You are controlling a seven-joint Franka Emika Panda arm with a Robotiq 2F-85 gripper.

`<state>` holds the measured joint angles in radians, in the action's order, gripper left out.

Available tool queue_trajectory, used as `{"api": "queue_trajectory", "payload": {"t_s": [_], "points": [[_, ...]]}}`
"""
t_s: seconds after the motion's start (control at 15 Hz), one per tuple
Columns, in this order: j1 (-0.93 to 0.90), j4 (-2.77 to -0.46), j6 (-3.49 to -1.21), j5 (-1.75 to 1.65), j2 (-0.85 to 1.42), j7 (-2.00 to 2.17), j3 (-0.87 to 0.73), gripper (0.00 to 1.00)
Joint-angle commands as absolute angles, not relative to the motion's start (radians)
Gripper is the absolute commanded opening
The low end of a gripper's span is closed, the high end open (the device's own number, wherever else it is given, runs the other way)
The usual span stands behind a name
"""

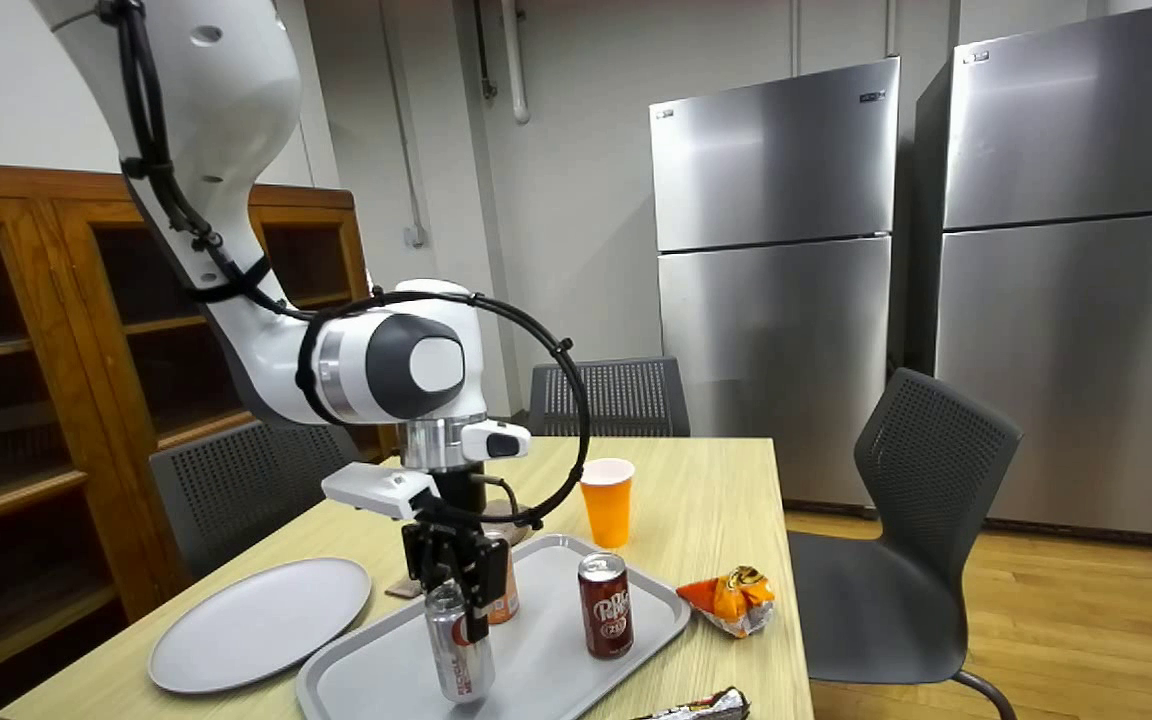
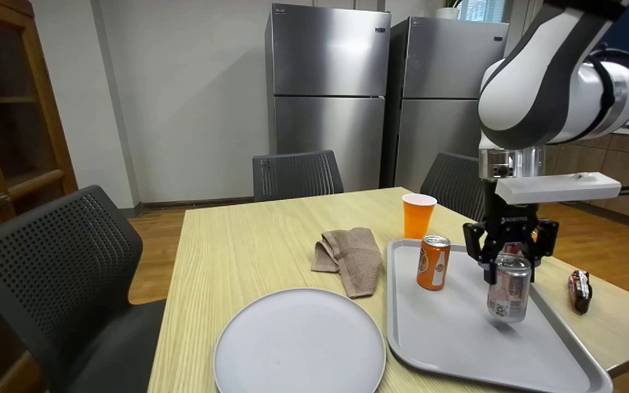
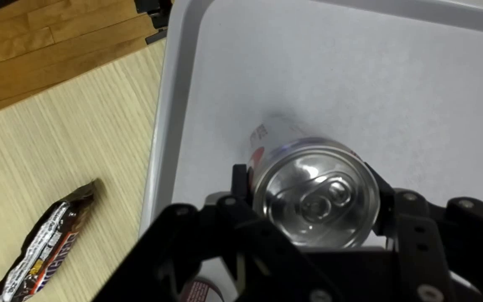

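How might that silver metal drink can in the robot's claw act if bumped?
The silver metal drink can might prove slippery, being shiny. It may swivel in the black two-fingered gripper, since it tilts there. Laid sideways, its round body would probably roll on the flat, rectangular grey tray.

Silver can (image 3: 316, 193) snug btwn jaws, w/ tray (image 3: 359, 84) below

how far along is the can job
Looks nearly done: an orange metal can and a dark red metal can stand on the grey rectangular tray. In hand: a silver metal can over the tray, between the black fingers. Left, probably: releasing it, as they grip its sides.
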<state>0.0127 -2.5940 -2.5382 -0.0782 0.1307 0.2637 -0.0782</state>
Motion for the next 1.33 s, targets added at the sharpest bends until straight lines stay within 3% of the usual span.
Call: {"api": "queue_trajectory", "payload": {"t_s": [0.0, 0.33, 0.47, 0.67, 1.27], "points": [[0.027, -2.587, -2.550, -0.047, 0.147, 0.228, -0.077, 0.38], [0.026, -2.582, -2.555, -0.023, 0.164, 0.231, -0.076, 0.38], [0.026, -2.585, -2.556, -0.013, 0.155, 0.239, -0.078, 0.88], [0.033, -2.589, -2.557, 0.028, 0.110, 0.212, -0.072, 1.00], [0.030, -2.574, -2.540, 0.136, -0.021, 0.120, -0.066, 1.00]]}}
